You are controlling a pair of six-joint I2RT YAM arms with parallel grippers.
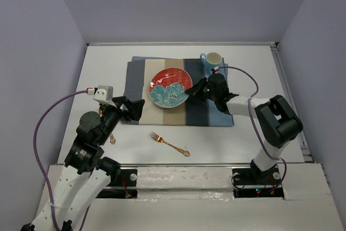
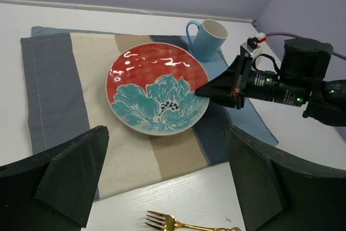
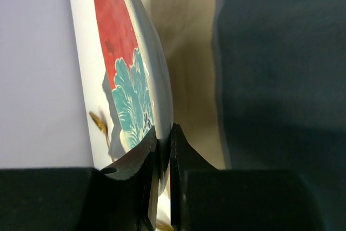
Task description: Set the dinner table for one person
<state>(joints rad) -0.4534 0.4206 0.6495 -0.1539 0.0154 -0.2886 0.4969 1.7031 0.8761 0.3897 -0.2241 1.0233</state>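
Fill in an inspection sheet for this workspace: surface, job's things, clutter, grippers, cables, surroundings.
Surface: white dinner table, matte, with a striped placemat laid at its centre.
Job's things: red and teal plate over the placemat; blue mug upright at the placemat's far right corner; gold fork on the bare table, nearer than the placemat; second gold utensil mostly hidden under the left arm.
Clutter: nothing seen.
Grippers: left gripper open and empty, at the placemat's near left corner; right gripper shut on the plate's rim.
Cables: purple cables loop beside each arm.
Surroundings: lavender walls.
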